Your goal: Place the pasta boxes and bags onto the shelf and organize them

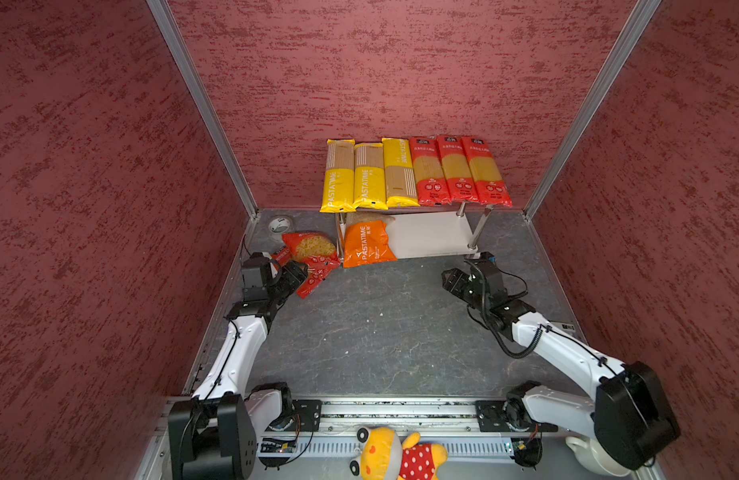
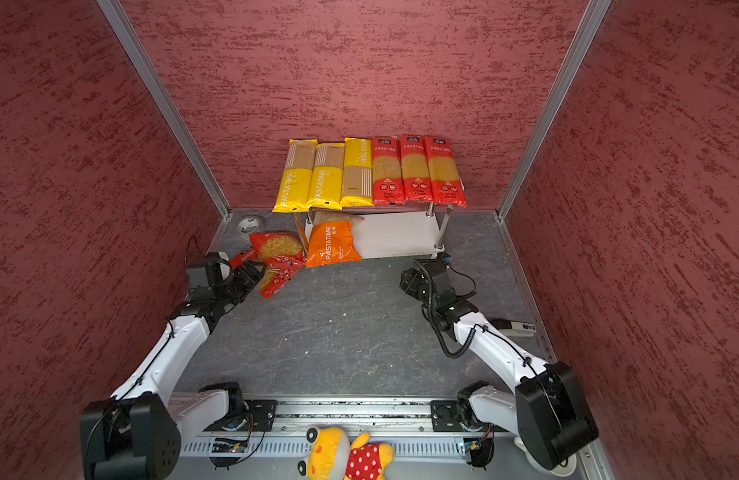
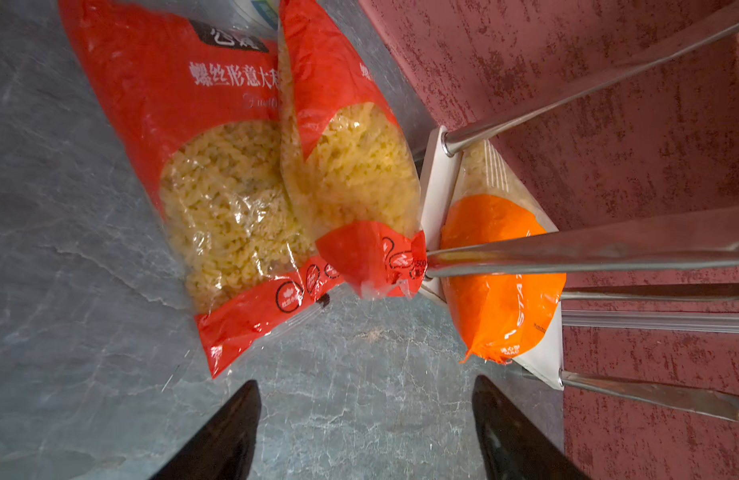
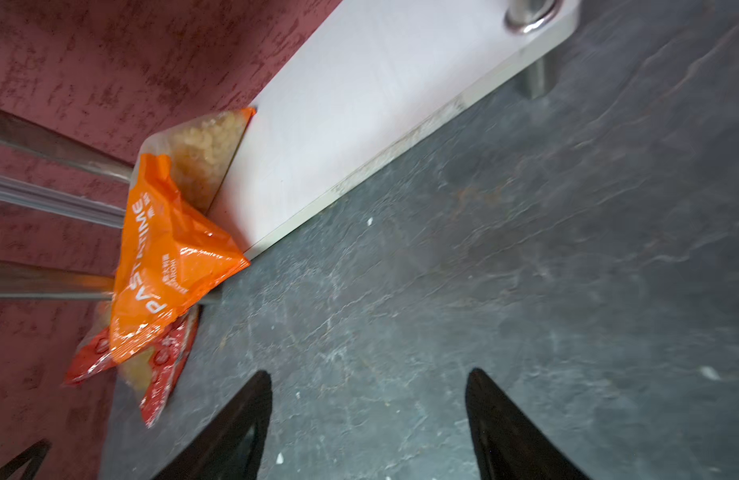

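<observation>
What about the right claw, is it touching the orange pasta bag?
Apart. The right wrist view shows bare grey table between the right gripper and the orange pasta bag.

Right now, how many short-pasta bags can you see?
3. The orange bag sits on the shelf's lower board, left end. On the table left of the shelf, one red bag lies flat and a second red bag overlaps it. No others visible.
</observation>
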`<state>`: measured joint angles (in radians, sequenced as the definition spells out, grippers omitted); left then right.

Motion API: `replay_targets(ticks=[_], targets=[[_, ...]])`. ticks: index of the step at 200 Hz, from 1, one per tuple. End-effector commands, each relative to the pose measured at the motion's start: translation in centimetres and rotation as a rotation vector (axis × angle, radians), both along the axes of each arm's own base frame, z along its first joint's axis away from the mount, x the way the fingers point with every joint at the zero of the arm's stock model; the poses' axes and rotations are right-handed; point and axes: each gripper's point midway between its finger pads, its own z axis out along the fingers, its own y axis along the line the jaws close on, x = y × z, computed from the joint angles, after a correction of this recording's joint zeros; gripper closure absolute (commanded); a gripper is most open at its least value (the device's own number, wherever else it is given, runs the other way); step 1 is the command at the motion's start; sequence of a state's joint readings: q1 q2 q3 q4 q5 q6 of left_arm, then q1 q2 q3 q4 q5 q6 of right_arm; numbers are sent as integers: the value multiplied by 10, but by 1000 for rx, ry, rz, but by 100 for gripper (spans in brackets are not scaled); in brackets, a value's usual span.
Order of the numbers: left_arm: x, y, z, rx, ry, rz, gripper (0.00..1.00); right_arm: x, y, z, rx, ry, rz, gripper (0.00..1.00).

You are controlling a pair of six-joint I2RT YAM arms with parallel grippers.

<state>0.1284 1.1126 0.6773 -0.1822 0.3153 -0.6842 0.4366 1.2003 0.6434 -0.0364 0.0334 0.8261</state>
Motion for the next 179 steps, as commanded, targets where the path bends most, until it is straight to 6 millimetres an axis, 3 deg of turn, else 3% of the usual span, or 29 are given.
replay_targets(ticks=[1,61,105,125,148,179], targets=[[22,0,21,-3,-88,-17,22,-7,31,-1,129,6,79,26],[59,-2,-5,-87,-39,-17,32,-13,80,-12,188,31,175,30],[72,-19,-30,-135,0,-41,54,-13,103,-20,195,67,209,32],[68,-20,-48,-162,48,-37,72,-14,109,-23,201,80,218,33],[54,-19,-57,-156,74,-22,90,-16,112,-25,202,88,224,34],[25,-21,-51,-169,50,-3,98,-18,120,-43,184,140,243,35]])
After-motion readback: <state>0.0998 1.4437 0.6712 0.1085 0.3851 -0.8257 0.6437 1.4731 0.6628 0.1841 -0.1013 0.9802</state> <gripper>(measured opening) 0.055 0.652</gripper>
